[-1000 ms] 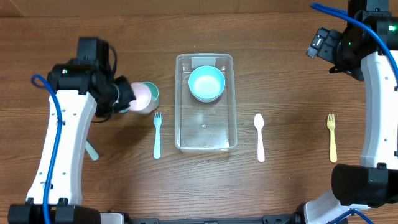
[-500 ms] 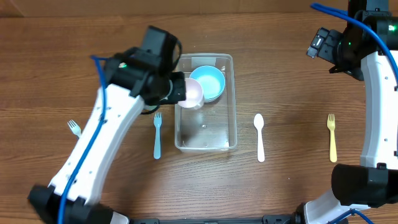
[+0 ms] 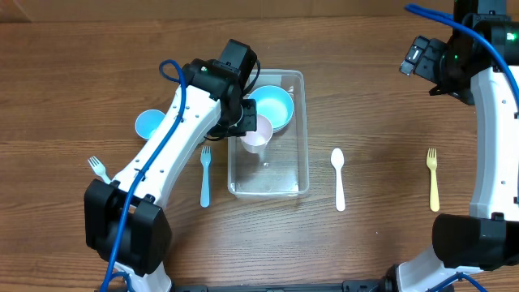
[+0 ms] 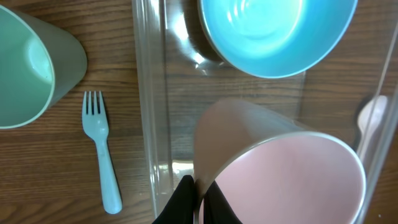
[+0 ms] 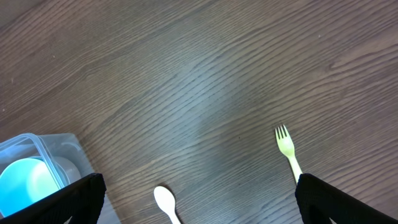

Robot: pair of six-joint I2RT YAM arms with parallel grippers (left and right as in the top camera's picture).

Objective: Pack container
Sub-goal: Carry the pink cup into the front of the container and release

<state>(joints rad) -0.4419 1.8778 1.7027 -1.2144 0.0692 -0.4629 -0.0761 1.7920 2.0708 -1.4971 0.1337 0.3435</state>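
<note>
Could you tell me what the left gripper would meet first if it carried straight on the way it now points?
Likely the bare floor of the clear plastic rectangular container, beside the round light-blue bowl. The pink plastic cup in the left gripper would touch first; height is unclear.

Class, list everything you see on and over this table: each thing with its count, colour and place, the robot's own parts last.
container: 1, clear, table centre
bowl: 1 seen, light blue, inside the container's far end
pink cup: 1, pink, tilted, in the left gripper over the container
mint cup: 1, pale green, on the table left of the container
blue fork: 1, light blue, beside the container's left wall
pale fork: 1, whitish, far left
spoon: 1, white, right of the container
yellow fork: 1, yellow, far right
left gripper: 1, black, shut on the pink cup
right gripper: 1, black, open, holding nothing
</note>
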